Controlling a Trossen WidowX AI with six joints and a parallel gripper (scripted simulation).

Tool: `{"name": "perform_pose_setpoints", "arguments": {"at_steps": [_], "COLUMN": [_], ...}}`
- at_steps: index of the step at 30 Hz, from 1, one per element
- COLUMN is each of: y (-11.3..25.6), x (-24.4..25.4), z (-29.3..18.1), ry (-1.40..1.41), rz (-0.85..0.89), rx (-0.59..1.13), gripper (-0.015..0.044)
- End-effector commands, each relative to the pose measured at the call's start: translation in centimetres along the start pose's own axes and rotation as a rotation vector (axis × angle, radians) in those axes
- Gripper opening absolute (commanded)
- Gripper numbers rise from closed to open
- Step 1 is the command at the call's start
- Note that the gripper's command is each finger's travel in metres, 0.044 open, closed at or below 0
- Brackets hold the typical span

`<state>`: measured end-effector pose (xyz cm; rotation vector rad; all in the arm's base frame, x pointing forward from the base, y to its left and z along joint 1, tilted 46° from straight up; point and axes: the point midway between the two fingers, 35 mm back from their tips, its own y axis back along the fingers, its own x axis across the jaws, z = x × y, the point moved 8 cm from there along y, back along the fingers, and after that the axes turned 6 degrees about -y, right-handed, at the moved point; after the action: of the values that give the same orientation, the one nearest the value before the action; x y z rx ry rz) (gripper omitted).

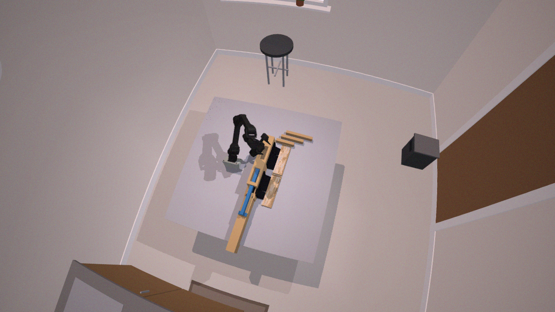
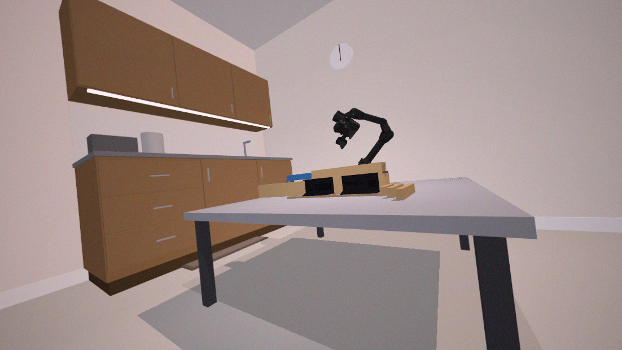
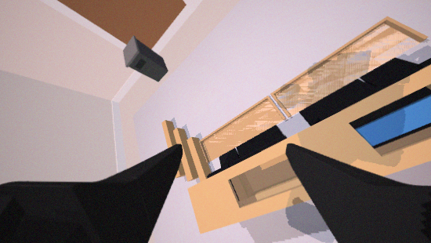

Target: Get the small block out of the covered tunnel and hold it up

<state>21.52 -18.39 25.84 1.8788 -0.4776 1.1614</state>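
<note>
The wooden tunnel (image 1: 270, 140) (image 2: 337, 184) (image 3: 325, 137) stands on the table, with two dark openings along one side and windows in its top. A blue sliding piece (image 1: 247, 201) (image 2: 299, 176) (image 3: 407, 121) shows in one top window, and its handle sticks out of one end over a long wooden beam (image 1: 235, 236). The window nearer the rods shows only bare wood in the wrist view. I cannot make out the small block. My gripper (image 1: 266, 148) (image 3: 233, 148) is open and empty, above the tunnel's rod-side end, pointing down at a slant.
Several wooden rods (image 1: 298, 135) (image 2: 405, 191) (image 3: 168, 131) lie beyond the tunnel's far end. Two wood-framed panels (image 1: 282, 159) (image 3: 243, 125) lie flat along its open side. The arm's base (image 1: 232, 166) stands on the opposite side.
</note>
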Motion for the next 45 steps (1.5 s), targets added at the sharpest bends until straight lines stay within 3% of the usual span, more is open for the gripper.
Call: {"name": "perform_pose_setpoints", "arguments": {"at_steps": [1, 21, 35, 45], "y": [-4.4, -4.9, -4.5, -5.1], "x": [-2.1, -2.8, -14.6, -22.3], "z": [-4.1, -3.7, 10.4, 14.4], "ry": [0.480, 0.502, -0.319, -0.726], "rz": [-0.016, -0.034, -0.422, -0.544], "rx": [0.214, 0.239, 0.047, -0.069], "gripper": [0.0440, 0.0440, 0.0440, 0.0440]}}
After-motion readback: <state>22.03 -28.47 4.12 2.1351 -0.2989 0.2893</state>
